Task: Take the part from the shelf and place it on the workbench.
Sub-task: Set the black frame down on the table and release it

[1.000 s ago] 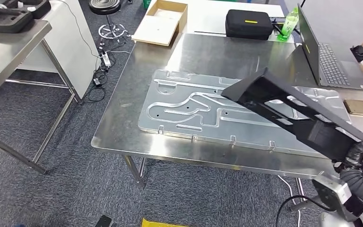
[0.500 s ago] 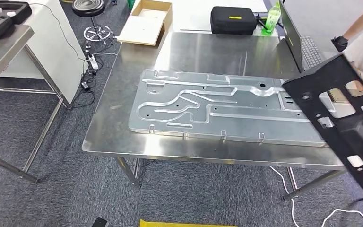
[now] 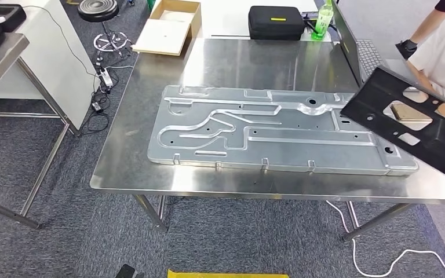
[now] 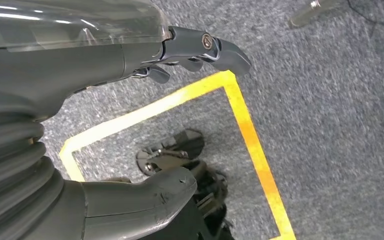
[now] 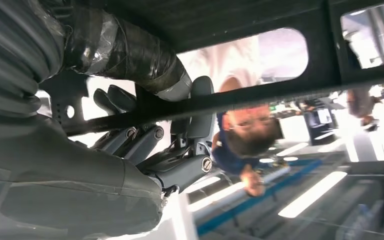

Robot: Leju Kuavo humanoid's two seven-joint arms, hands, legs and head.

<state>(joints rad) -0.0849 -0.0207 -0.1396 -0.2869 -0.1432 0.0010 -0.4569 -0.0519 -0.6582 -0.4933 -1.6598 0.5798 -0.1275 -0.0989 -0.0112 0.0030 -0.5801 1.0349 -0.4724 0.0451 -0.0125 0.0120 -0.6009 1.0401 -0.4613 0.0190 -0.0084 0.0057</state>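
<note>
Since half a second before, my head view had panned, and the flat black perforated part (image 3: 417, 130) had tilted lower over the right end of the brushed-steel workbench (image 3: 150, 168), overlapping the grooved aluminium panel (image 3: 266, 130). Left wrist view: my left hand (image 4: 180, 60) hung over grey carpet, fingers loosely apart, grasping nothing. Right wrist view: my right hand (image 5: 155, 145) gripped a bar of the part's black frame.

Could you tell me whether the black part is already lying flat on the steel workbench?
No, the black part is tilted above the workbench edge, and the right hand grips its bar.
</note>
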